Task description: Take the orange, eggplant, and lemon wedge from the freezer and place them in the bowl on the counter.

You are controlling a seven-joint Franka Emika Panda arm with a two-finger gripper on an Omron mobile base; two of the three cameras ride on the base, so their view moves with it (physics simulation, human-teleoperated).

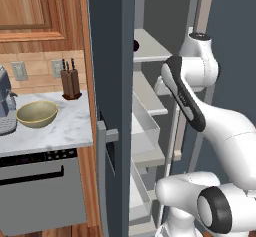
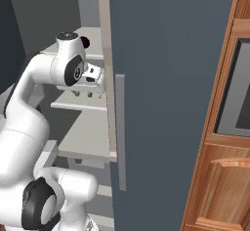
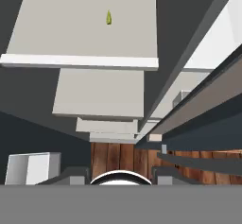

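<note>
Freezer (image 1: 111, 81) stands open beside the counter (image 1: 55, 128), its white shelves stepping down the interior. We find the arm reaching into the upper section, with the gripper (image 2: 84, 94) pointing down in front of the shelves, close to the door edge. We can tell from the hand view that its fingers are parted, and we see nothing held. On the top shelf (image 3: 85, 24) in the hand view, we note a small yellow-green sliver, the lemon wedge (image 3: 108, 17), lying alone and well apart from the shelf's front edge. We record the bowl (image 1: 37, 113) upright on the counter, between a coffee machine (image 1: 5, 106) and a knife block (image 1: 71, 82).
</note>
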